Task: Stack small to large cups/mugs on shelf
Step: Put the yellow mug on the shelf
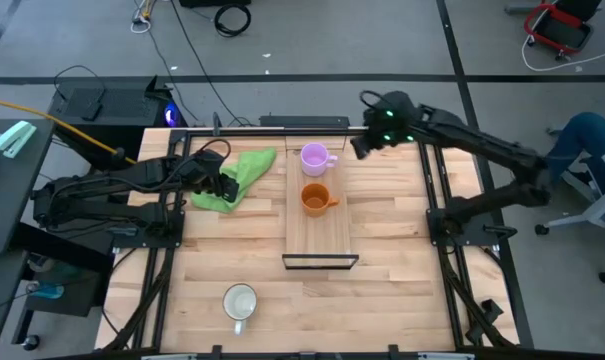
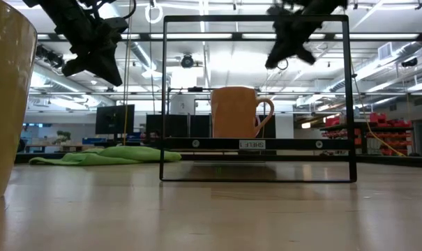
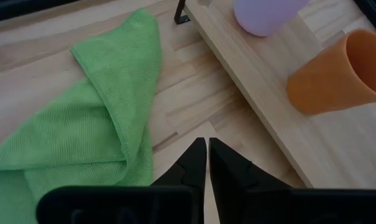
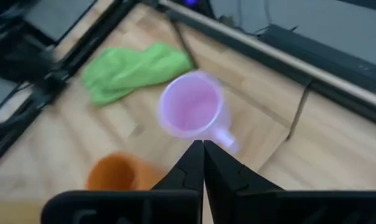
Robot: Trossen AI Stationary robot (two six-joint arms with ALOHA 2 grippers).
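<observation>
With fingers pressed together and empty, the right hand [image 1: 362, 147] moves fast, high up and to the right of the purple mug [image 1: 315, 157] on the shelf [image 1: 320, 240], the orange mug [image 1: 316, 198] next, while the white mug [image 1: 240, 303] waits on the counter [image 1: 402, 290], unstacked.

Shelf [image 1: 320, 240] front half bare: open approach from the front frame end. Rear half occupied by purple mug [image 1: 315, 157] and orange mug [image 1: 316, 199], standing close together, handles pointing right. Green cloth [image 1: 234, 177] lying left of shelf, just under left gripper [image 1: 225, 186], fingers closed. Right gripper [image 1: 360, 147], fingers closed, raised high to the right of purple mug. White mug [image 1: 240, 302] alone near front edge, clear on all sides.
</observation>
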